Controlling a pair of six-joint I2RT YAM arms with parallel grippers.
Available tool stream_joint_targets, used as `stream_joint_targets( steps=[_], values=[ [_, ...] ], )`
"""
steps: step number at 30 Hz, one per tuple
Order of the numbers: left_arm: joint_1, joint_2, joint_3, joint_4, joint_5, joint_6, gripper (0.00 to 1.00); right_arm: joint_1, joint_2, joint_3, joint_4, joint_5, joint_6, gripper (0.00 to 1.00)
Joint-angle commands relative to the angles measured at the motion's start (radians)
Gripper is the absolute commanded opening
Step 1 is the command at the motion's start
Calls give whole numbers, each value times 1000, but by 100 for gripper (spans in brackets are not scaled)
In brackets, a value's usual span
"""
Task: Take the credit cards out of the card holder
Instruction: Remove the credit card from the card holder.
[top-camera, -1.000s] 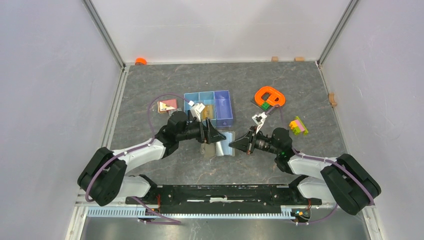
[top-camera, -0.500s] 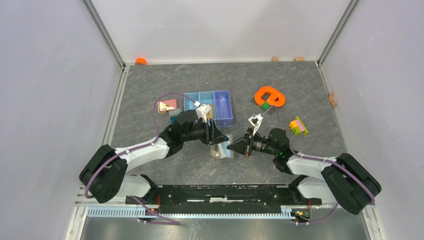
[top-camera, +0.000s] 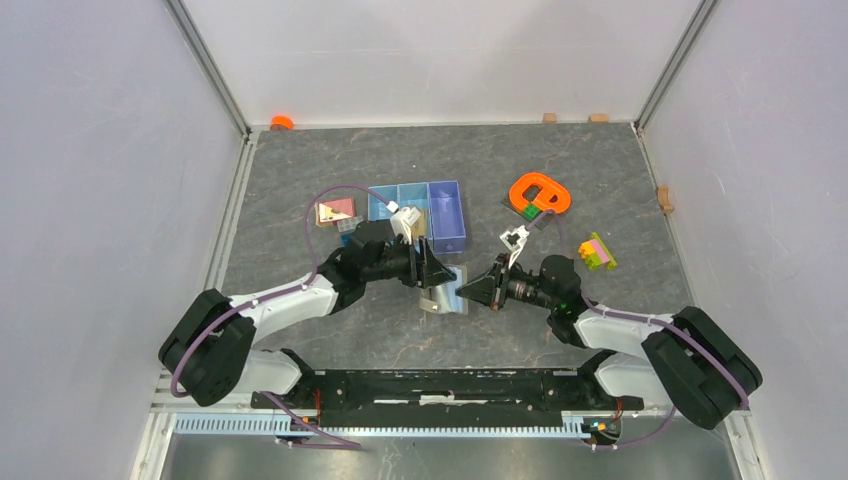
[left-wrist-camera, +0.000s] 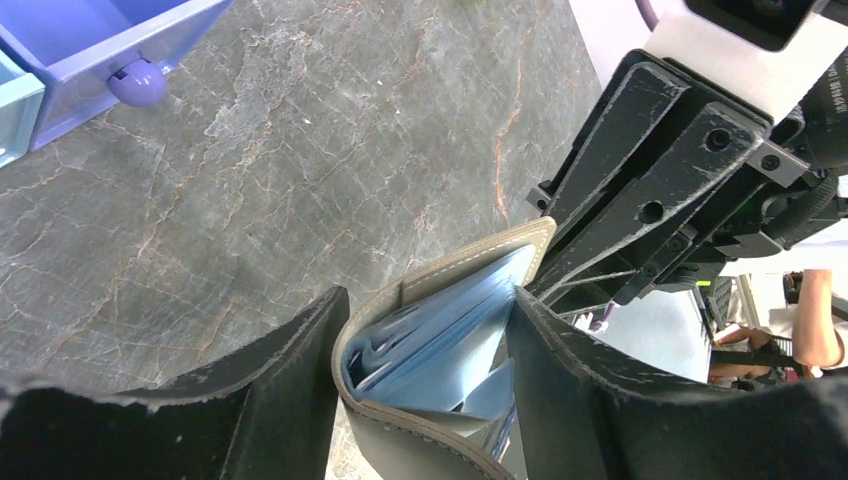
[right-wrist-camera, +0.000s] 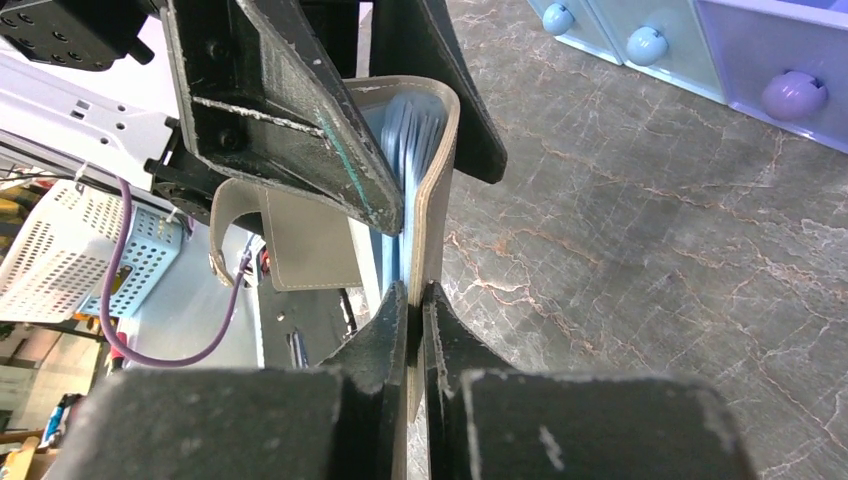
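The grey-taupe card holder (top-camera: 447, 292) is held up off the table between both grippers, partly folded. In the left wrist view my left gripper (left-wrist-camera: 428, 300) brackets it. The curved spine (left-wrist-camera: 345, 350) lies against one finger, and the pale blue inner sleeves (left-wrist-camera: 450, 335) lie against the other. In the right wrist view my right gripper (right-wrist-camera: 415, 290) is shut on the taupe cover's edge (right-wrist-camera: 437, 190). A loose taupe flap (right-wrist-camera: 300, 240) hangs behind. No credit card can be told apart from the blue sleeves. From above, my left gripper (top-camera: 437, 278) and right gripper (top-camera: 466, 291) face each other.
The blue-and-purple three-compartment tray (top-camera: 420, 215) stands just behind the left gripper. An orange ring (top-camera: 538, 193) and a coloured brick stack (top-camera: 597, 251) lie at the right. A pink-tan block (top-camera: 335, 212) lies left of the tray. A small orange thing (top-camera: 282, 122) sits in the far left corner.
My left gripper has barely moved, but is closing onto the holder. My right gripper has shifted slightly left with the cover, and the holder stands more upright between them.
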Motion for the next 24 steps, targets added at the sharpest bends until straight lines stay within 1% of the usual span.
stream_joint_targets(
  steps=[1, 2, 4, 5, 6, 8, 9, 10, 11, 13, 16, 18, 21, 22, 24],
  values=[
    [4, -12, 15, 28, 27, 23, 57, -8, 8, 14, 134, -49, 43, 4],
    [3, -8, 17, 26, 27, 23, 52, -10, 5, 14, 137, -50, 44, 5],
    [5, -4, 20, 20, 26, 23, 42, -12, -1, 10, 136, -49, 44, 12],
    [8, -2, 19, 21, 27, 22, 39, -14, -4, 10, 134, -48, 45, 14],
    [9, -3, 18, 21, 27, 20, 40, -15, -6, 10, 129, -46, 43, 16],
    [12, -6, 17, 25, 37, 17, 43, -17, -4, 10, 125, -46, 43, 16],
    [12, -7, 17, 29, 43, 15, 40, -17, 0, 11, 125, -47, 45, 17],
    [12, -6, 14, 38, 51, 13, 33, -17, 4, 13, 126, -53, 46, 18],
    [13, -6, 12, 45, 57, 10, 26, -17, 10, 15, 129, -57, 47, 21],
    [15, -2, 8, 69, 79, -2, 18, -17, 18, 14, 137, -61, 52, 30],
    [18, 0, -2, 120, 120, -28, 15, -18, 22, 13, 138, -61, 52, 42],
    [18, 0, -6, 135, 133, -37, 15, -17, 21, 11, 136, -58, 49, 46],
    [18, -5, -14, 160, 150, -52, 14, -17, 23, 16, 119, -50, 35, 46],
    [18, -7, -17, 178, 161, -57, 13, -17, 25, 17, 113, -48, 33, 45],
    [20, -11, -20, 196, 175, -68, 13, -17, 30, 16, 119, -51, 37, 34]
  ],
)
